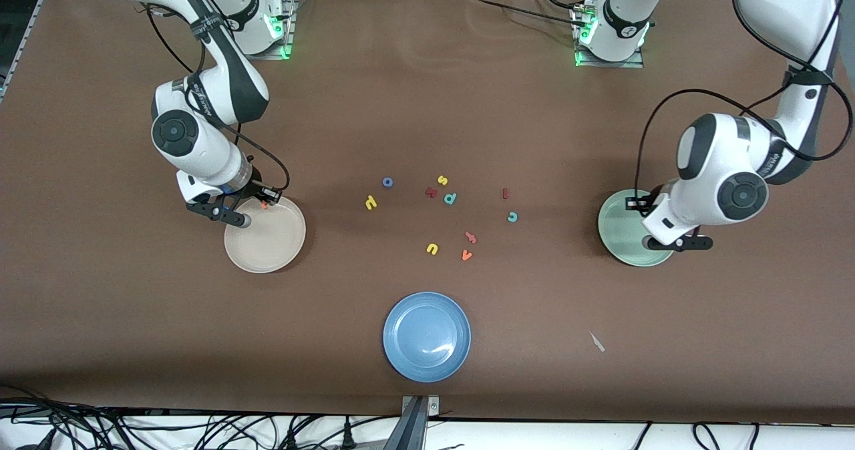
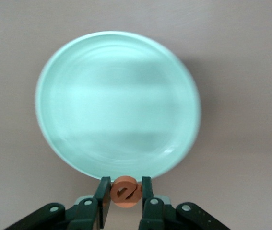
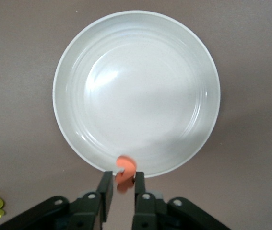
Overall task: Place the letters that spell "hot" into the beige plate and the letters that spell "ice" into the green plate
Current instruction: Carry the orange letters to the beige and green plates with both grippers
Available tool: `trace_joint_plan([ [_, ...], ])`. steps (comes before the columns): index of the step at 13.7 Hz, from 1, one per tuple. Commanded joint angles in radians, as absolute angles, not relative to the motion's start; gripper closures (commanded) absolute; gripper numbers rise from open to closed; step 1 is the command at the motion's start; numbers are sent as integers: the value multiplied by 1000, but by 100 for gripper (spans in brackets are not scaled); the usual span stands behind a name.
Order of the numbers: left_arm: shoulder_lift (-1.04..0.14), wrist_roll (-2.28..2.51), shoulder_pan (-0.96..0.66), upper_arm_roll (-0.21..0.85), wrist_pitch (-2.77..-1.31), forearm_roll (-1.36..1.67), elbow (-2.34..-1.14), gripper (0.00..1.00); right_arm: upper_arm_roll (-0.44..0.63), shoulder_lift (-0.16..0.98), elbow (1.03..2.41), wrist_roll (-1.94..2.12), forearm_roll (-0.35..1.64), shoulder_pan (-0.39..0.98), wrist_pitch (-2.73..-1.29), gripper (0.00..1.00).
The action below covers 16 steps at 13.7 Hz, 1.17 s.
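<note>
Presently, three plates are seen on the brown bench (image 1: 100, 303): the beige plate (image 1: 270, 246) toward the right arm's end, the green plate (image 1: 621, 240) toward the left arm's end, and a blue plate (image 1: 427, 356) near the bench's front edge, midway. Both plates are shown bare in the wrist views. The right gripper (image 3: 120, 188) is held over the beige plate's rim, its jaws opening to let go of the orange "t" (image 3: 124, 172); the left gripper (image 2: 125, 194) is held just at the green plate's rim, its jaws clenched on the orange "e" (image 2: 125, 191). Mid-bench, the blue "o" (image 1: 387, 182), yellow "h" (image 1: 371, 202), dark red "i" (image 1: 505, 193) and teal "c" (image 1: 512, 217) are left among unwanted letters. Since each gripper's letter hangs over a rim rather than a plate's middle, a release here could bounce it off onto the bench; later, a decoy could be grasped by mistake among the crowded letters.
</note>
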State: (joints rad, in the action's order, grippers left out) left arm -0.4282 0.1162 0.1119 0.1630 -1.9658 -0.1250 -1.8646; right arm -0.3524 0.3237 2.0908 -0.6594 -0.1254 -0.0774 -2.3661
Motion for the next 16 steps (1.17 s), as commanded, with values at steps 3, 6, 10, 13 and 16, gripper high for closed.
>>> trace_joint_plan([
  [3,-534,63,163,176,-2051,-198,-1858,77,-377,342,2095,-655,-130,-91,-2399,31],
  [6,-531,38,167,178,-2051,-196,-1855,26,-374,392,2034,-808,-124,-14,-2399,31],
  [10,-485,47,155,190,-2039,-180,-1836,0,-374,498,1912,-1038,-130,99,-2399,31],
  [13,-437,144,156,265,-2023,-154,-1835,0,-373,570,1838,-1159,-137,164,-2417,31],
  [16,-428,341,156,357,-2010,-126,-1835,3,-364,627,1819,-1291,-188,207,-2485,31],
])
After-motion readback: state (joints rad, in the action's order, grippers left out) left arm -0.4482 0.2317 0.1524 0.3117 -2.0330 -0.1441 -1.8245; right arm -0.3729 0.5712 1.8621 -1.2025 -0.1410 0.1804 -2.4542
